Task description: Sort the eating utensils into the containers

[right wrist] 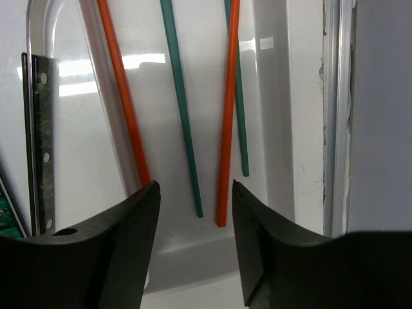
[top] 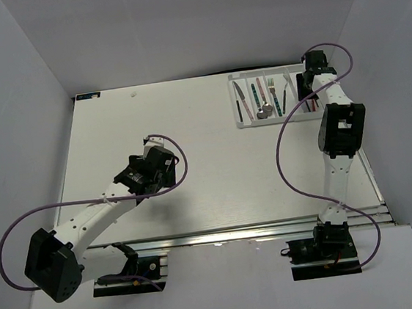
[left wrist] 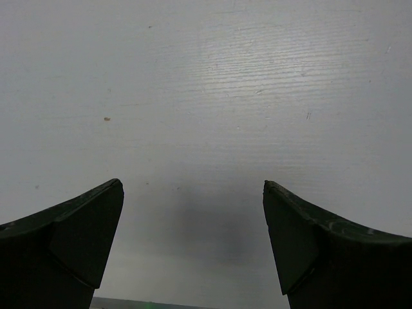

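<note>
Nearest your right wrist lens stand the two dark fingers (right wrist: 122, 251) of the right gripper (right wrist: 194, 193), parted by a moderate gap and closed on nothing. Just beyond their tips, in the end compartment (right wrist: 283, 129) of the white tray (right wrist: 331, 116), lie four chopsticks. A red chopstick (right wrist: 125, 103) passes behind the left-hand fingertip at its near end. A teal chopstick (right wrist: 181, 116) ends in the gap between the fingers. A second red chopstick (right wrist: 227, 116) ends just off the right-hand fingertip, and a second teal chopstick (right wrist: 243, 141) crosses partly under it. Out past the left-hand finger you see a flat metal strip (right wrist: 37, 141) with small holes; which utensil it belongs to you cannot tell. From above, the right gripper hangs over that end compartment. The compartments farther from its fingers hold a knife (top: 238, 92), a pink-handled piece (top: 248, 107), a spoon (top: 264, 108), a teal-handled piece (top: 277, 101) and a fork (top: 287, 85), all lying lengthwise. Your left gripper (left wrist: 192, 187) is well apart from the tray, its fingers spread wide with nothing between them and the white table (left wrist: 206, 77) showing beyond the tips.
</note>
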